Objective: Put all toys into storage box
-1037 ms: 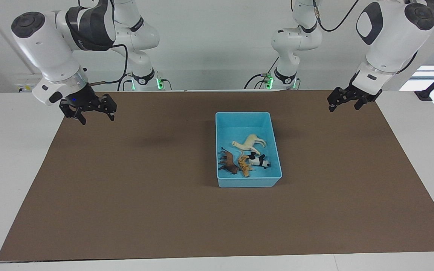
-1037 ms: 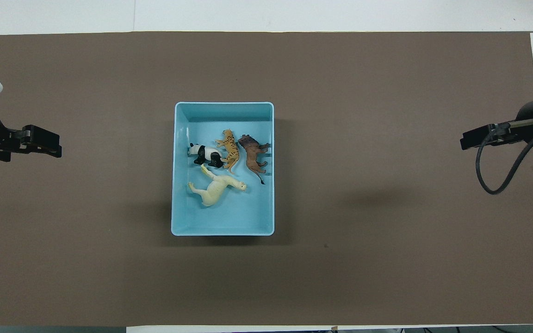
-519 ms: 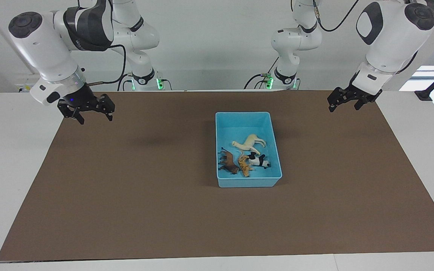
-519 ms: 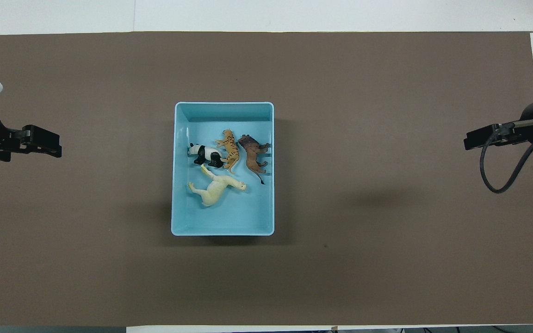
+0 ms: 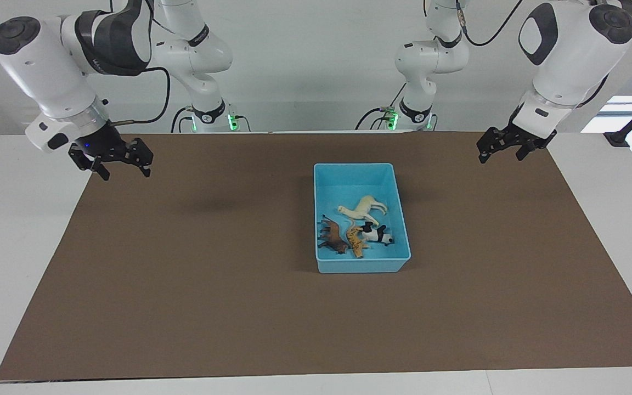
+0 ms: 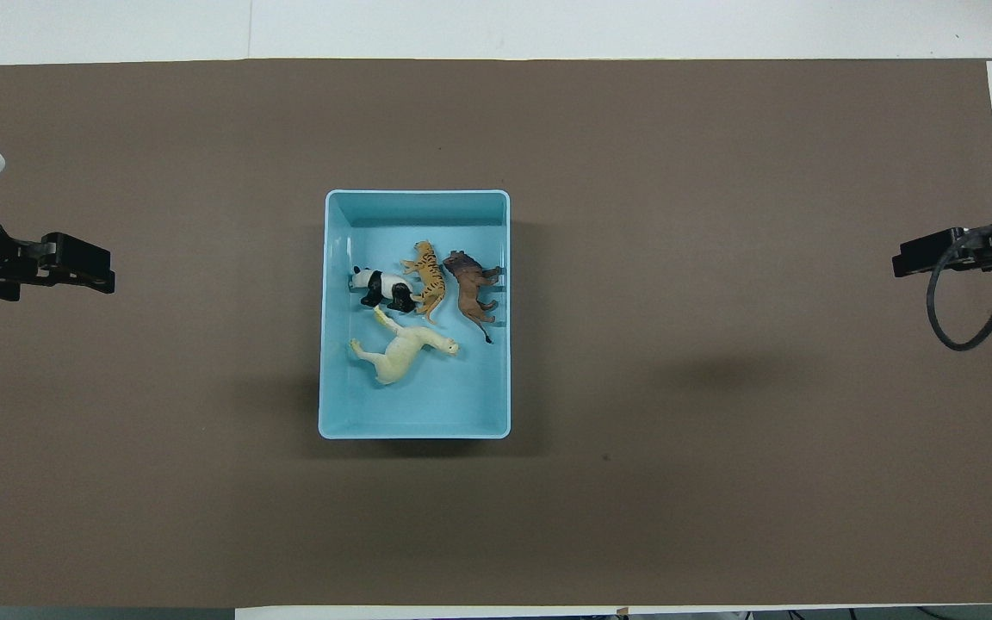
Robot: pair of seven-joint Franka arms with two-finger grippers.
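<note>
The light blue storage box (image 5: pixel 361 266) (image 6: pixel 417 195) sits mid-table on the brown mat. All the toys lie inside it: a cream horse (image 5: pixel 364 207) (image 6: pixel 401 351), an orange tiger (image 5: pixel 355 241) (image 6: pixel 430 275), a brown animal (image 5: pixel 332 237) (image 6: pixel 468 288) and a panda (image 5: pixel 377 235) (image 6: pixel 384 288). The horse lies nearest the robots. My right gripper (image 5: pixel 124 173) (image 6: pixel 905 263) hangs open and empty over the mat's edge at the right arm's end. Over the mat's edge at the left arm's end, my left gripper (image 5: pixel 500 158) (image 6: pixel 104 280) waits open and empty.
A brown mat (image 5: pixel 212 274) covers most of the white table (image 5: pixel 14 219). Bare white table borders the mat at both ends. Nothing but the box lies on the mat.
The right gripper has drawn back toward the right arm's end of the table, away from the box. The left arm, the box and the toys have not moved.
</note>
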